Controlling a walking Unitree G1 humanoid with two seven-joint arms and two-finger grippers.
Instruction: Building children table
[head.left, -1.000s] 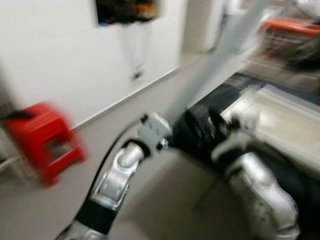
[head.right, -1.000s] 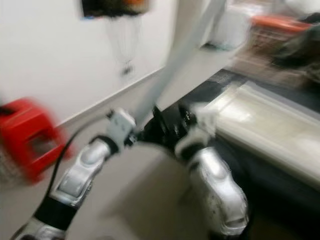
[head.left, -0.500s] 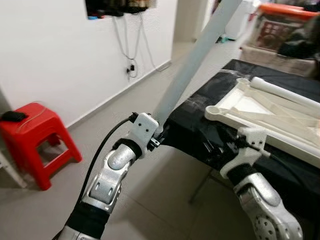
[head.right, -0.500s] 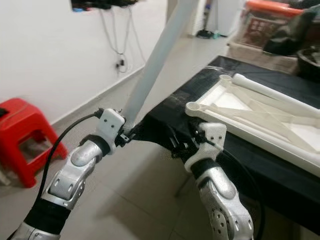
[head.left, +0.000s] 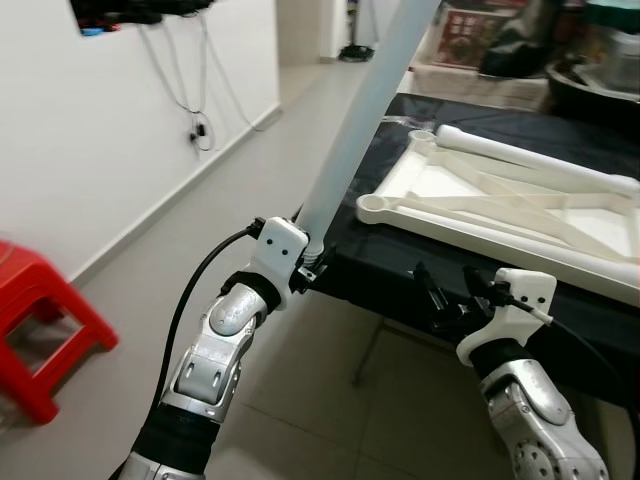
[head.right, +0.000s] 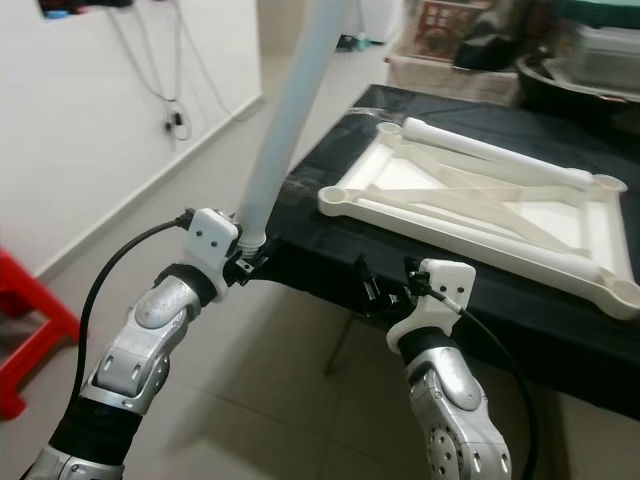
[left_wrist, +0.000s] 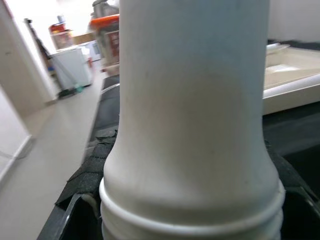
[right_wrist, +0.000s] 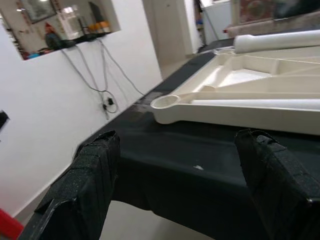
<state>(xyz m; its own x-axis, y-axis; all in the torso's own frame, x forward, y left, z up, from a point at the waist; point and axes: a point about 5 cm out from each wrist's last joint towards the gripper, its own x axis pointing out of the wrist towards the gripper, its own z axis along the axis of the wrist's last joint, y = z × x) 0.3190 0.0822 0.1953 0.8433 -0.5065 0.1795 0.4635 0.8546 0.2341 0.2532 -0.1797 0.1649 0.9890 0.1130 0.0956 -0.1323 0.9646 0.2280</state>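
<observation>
Left gripper (head.left: 303, 268) clamped on pale table leg (head.left: 352, 130), leg angled upward beside black worktop (head.right: 520, 310) corner. Left wrist view: leg's ribbed end (left_wrist: 190, 220). Right gripper (right_wrist: 185, 185) fingers apart, facing upturned tabletop frame (head.right: 480, 205) on worktop.

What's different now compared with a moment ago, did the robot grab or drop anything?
Mostly the view has swung right, so the red stool slid to the edge and more of the white tabletop shows. Nothing was grabbed or dropped: the left gripper still holds the white leg, and the right gripper stays open, near the black table.
</observation>
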